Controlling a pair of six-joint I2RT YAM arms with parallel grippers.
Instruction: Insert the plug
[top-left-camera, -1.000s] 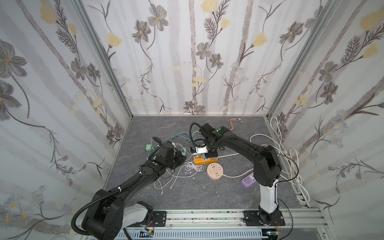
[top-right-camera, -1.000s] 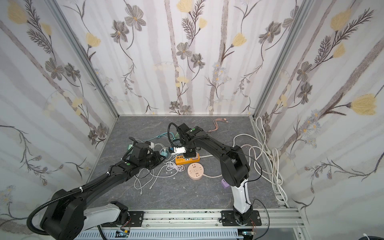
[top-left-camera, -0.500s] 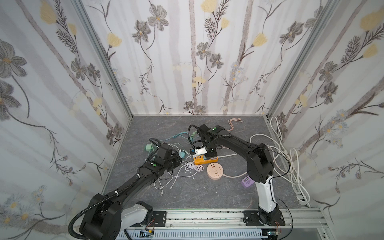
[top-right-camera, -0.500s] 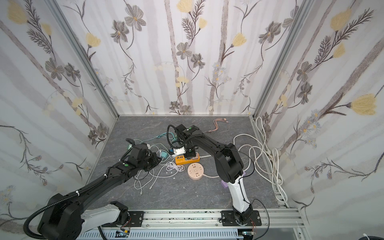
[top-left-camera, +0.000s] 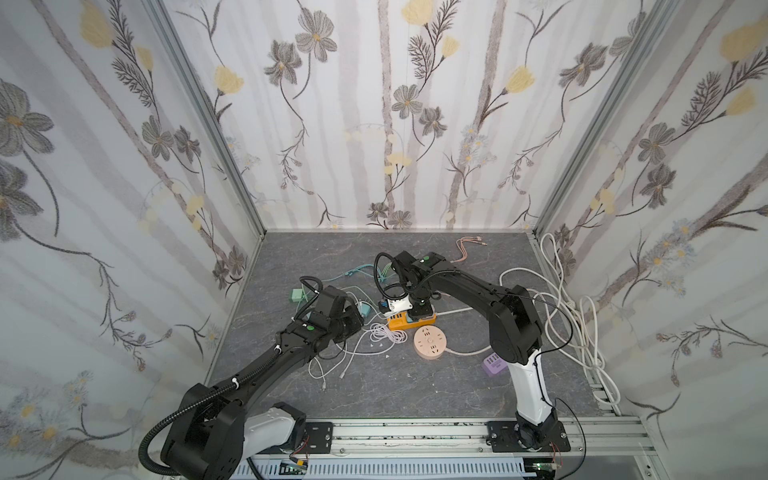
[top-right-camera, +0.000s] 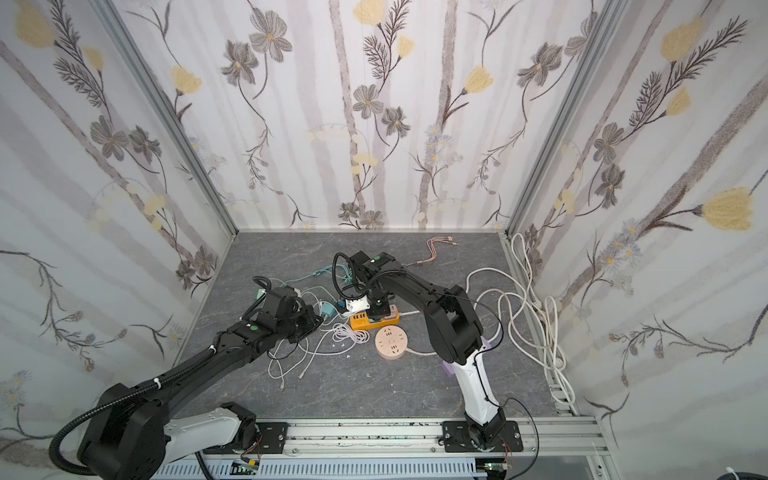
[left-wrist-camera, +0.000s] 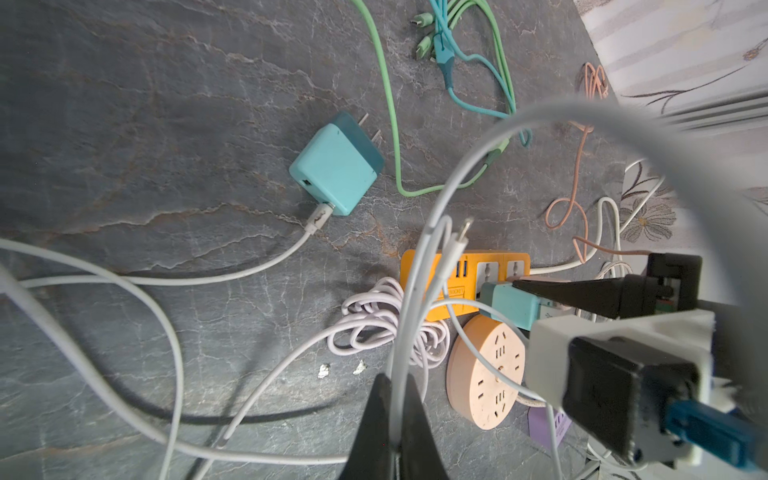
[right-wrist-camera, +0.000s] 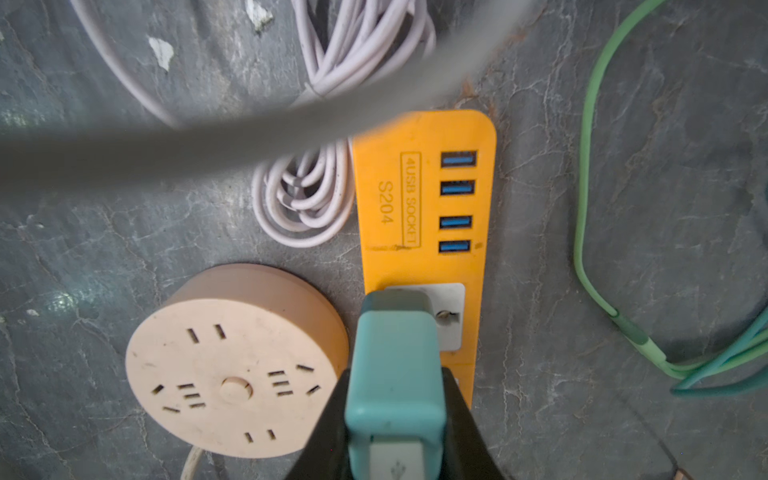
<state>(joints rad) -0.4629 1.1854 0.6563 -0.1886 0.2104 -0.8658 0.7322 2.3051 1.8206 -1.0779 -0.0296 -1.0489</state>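
1. The right claw (right-wrist-camera: 395, 399) is clamped on the teal plug (right-wrist-camera: 395, 365), one finger on each flank. Its jaws stand only as far apart as the plug's body.
2. The plug's darker nose rests against the white socket (right-wrist-camera: 451, 320) in the middle of the orange strip (right-wrist-camera: 424, 187). The prongs are hidden, so I cannot tell whether they are seated.
3. The left claw (left-wrist-camera: 395, 419) is closed tight on a white cable (left-wrist-camera: 398, 365), pinched between its fingertips. The cable's free connector (left-wrist-camera: 462, 235) stands in the air beyond them.
4. Four blue USB ports (right-wrist-camera: 457, 203) run along the strip next to the socket.
5. A round peach outlet (right-wrist-camera: 232, 365) sits just beside the strip, and a lilac coil (right-wrist-camera: 307, 199) touches the strip's edge near the ports.
6. A second teal charger (left-wrist-camera: 336, 170) lies on the tabletop (top-left-camera: 395, 395), apart from the strip. Its prongs are bare and a white lead (left-wrist-camera: 318, 216) is plugged into it.
7. Green cables (right-wrist-camera: 586, 166) trail on the strip's far side.
8. In both top views the strip (top-left-camera: 401, 324) (top-right-camera: 361, 322) lies near the tabletop's middle. In a top view, a purple box (top-left-camera: 493, 365) sits by the right arm and white cord (top-left-camera: 582, 324) is heaped along the right wall.
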